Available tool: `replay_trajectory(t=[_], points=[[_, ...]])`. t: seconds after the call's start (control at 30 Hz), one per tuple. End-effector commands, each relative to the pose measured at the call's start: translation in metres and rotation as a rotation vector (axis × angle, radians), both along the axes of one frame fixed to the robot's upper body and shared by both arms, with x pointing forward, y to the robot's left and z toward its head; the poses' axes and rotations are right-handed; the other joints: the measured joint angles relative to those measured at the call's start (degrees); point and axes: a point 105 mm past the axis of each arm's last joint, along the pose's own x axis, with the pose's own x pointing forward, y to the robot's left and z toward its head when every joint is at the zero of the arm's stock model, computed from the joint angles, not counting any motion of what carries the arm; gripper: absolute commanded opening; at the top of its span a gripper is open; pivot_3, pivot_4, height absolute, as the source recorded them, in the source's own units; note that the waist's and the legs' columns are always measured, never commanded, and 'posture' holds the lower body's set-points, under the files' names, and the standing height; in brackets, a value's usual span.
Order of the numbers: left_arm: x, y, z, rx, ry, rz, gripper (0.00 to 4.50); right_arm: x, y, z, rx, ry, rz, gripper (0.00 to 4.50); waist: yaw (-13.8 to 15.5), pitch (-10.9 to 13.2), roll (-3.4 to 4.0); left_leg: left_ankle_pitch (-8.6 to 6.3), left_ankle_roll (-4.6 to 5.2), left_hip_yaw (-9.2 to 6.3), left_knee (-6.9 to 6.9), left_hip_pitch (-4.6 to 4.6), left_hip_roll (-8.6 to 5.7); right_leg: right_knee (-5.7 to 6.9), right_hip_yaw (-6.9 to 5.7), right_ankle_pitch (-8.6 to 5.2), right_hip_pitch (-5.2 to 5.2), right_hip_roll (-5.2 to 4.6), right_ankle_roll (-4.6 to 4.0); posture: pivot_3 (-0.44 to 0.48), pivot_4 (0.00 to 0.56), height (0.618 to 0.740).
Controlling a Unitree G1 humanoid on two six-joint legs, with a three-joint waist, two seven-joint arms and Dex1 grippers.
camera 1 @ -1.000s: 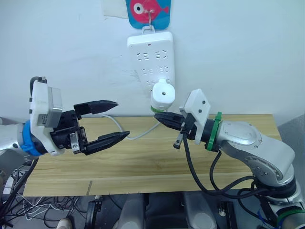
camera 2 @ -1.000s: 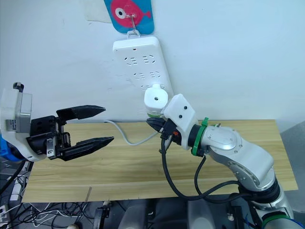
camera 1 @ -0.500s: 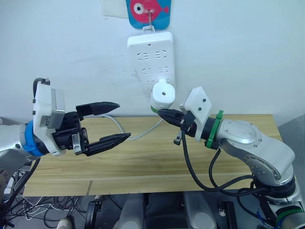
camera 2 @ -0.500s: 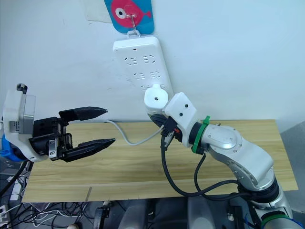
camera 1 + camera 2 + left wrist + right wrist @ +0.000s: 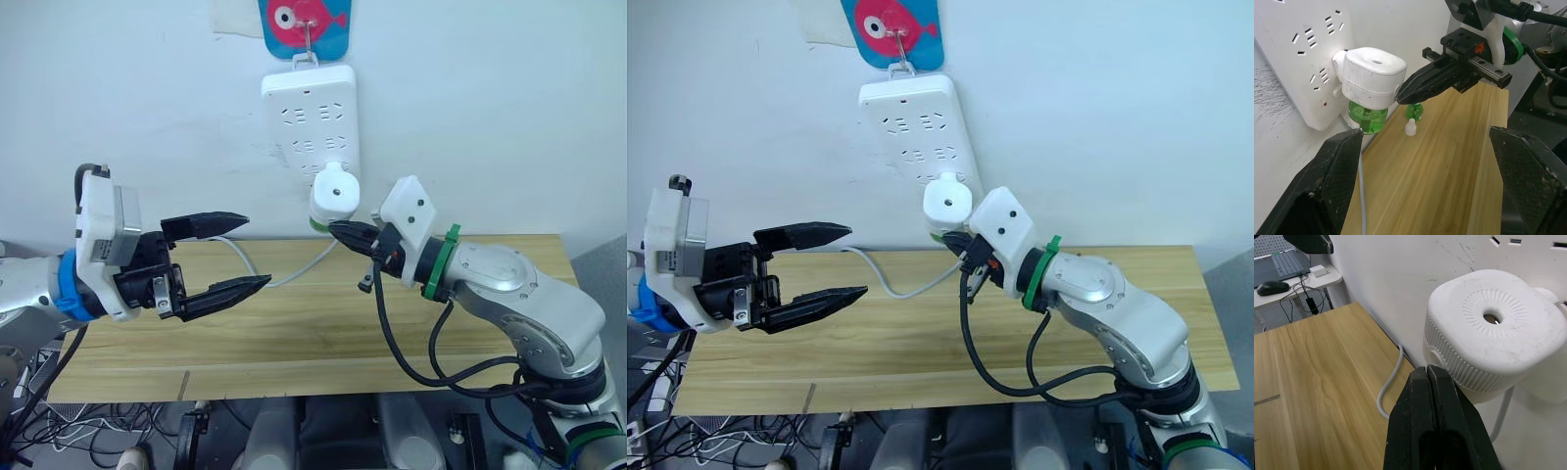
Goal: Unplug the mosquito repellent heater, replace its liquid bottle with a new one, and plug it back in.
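**Hovering at the plugged-in heater**

Left gripper (image 5: 243, 253) sits at left centre of the head view, fingers spread wide, holding nothing, above the wooden table (image 5: 294, 333).

White cable (image 5: 250, 262) runs across the table's back edge at centre and up toward the power strip (image 5: 312, 117), which hangs on the wall at upper centre from a hook under a fish sticker (image 5: 303, 18).

Mosquito repellent heater (image 5: 335, 194) is plugged into the strip's lower end, just right of centre; green bottle (image 5: 1367, 116) screwed in underneath.

Right gripper (image 5: 338, 231) has fingers pressed together, empty, tips just below the heater at the bottle. Contact: can't tell.

Left wrist view: spare green bottle (image 5: 1414, 111) and small white cap (image 5: 1410, 128) stand on the table near the wall, just beside each other.
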Motion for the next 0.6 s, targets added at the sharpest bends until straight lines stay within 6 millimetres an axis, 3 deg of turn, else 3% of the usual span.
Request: replay_trajectory(t=[0.03,0.6], points=[[-0.001,-0.002,0.004,-0.006,-0.029,-0.013,4.34,0.000,-0.003,0.015,0.034,-0.048,-0.027,0.02,0.0,0.0,0.00,0.00,0.00,0.00,0.00,0.00,0.00,0.00,0.00,0.00,0.00,0.00,0.00,-0.161,0.341,0.740],[0.001,-0.004,0.002,-0.014,-0.028,-0.015,4.34,0.011,-0.013,0.021,0.025,-0.047,-0.102,0.02,0.0,0.0,0.00,0.00,0.00,-0.01,0.00,0.03,0.00,0.02,0.01,0.00,0.01,0.00,0.00,-0.176,0.344,0.740]])
